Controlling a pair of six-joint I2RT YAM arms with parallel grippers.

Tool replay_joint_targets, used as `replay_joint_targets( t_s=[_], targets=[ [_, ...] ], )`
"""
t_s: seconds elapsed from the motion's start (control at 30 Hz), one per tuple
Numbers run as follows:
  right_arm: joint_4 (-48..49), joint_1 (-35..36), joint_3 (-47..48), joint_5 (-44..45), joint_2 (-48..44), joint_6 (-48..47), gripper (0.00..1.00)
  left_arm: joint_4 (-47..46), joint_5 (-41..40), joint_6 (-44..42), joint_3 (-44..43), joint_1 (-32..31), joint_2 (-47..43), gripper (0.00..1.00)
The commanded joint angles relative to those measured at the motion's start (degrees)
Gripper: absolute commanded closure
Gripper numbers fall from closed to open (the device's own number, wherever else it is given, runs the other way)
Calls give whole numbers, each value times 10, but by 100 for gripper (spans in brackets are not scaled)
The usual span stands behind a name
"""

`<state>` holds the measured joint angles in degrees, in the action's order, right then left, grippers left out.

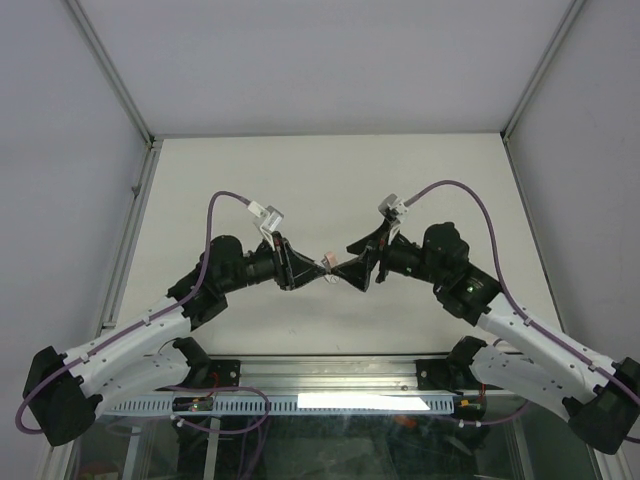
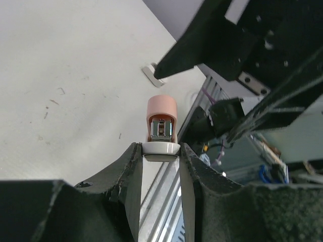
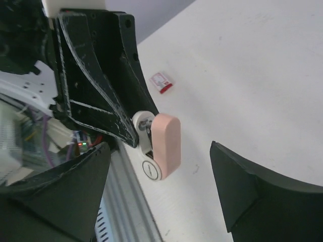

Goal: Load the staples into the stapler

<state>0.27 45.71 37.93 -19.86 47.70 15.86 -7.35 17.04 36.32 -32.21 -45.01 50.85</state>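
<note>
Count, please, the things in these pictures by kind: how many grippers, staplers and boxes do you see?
grippers: 2 (left gripper, right gripper)
stapler: 1
red-and-white box: 1
total: 4

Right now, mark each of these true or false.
1. The left gripper holds the stapler. True.
2. The right gripper is shut on the stapler. False: its jaws stand wide apart and do not touch it.
3. The stapler lies on the table. False: it is held up off the table.
4. A red-and-white box lies on the table. True.
5. The stapler is blue. False: it is pink and white.
</note>
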Motion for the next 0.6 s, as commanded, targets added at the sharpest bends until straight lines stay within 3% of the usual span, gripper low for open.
replay_joint_targets(
  t_s=[0.0,0.17,0.4,0.57],
  targets=[
    [50,-24,43,-148,9,82,18,-26,121,-82,-25,-2,-22,100],
    [73,-25,60,-200,46,111,26,-24,190,-105,-40,-3,-26,100],
    [93,-25,50,-240,68,122,50,-24,205,-116,-46,-3,-33,100],
    [104,-25,35,-243,58,129,55,-28,204,-116,-45,-3,-34,100]
  ],
)
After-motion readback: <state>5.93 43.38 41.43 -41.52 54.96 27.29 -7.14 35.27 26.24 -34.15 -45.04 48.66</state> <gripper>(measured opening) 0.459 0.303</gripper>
